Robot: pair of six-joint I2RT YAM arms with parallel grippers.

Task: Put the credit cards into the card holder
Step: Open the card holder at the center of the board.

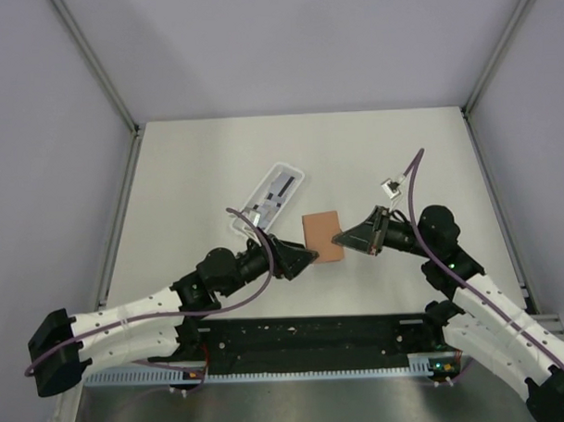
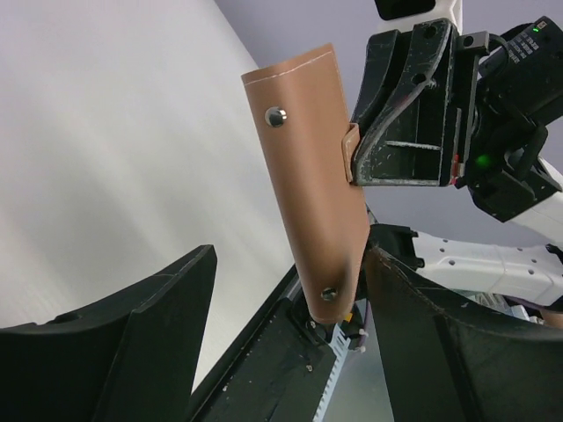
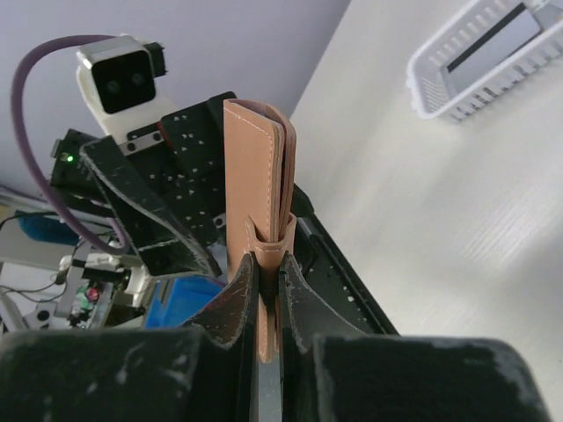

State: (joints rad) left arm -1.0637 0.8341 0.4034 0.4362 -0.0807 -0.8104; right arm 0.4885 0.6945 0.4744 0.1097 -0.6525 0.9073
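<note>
The right gripper (image 3: 268,268) is clamped on the card holder (image 3: 255,167); the left gripper (image 2: 290,264) has fingers apart, holder between them.

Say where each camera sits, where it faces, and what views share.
Top external: overhead behind the bases, looking down on table, left arm, right arm, white tray, card holder.
Left wrist: looks between its open fingers at the card holder in the right gripper.
Right wrist: looks along its shut fingers at the card holder, left arm beyond.
Shared: all three show the card holder.
</note>
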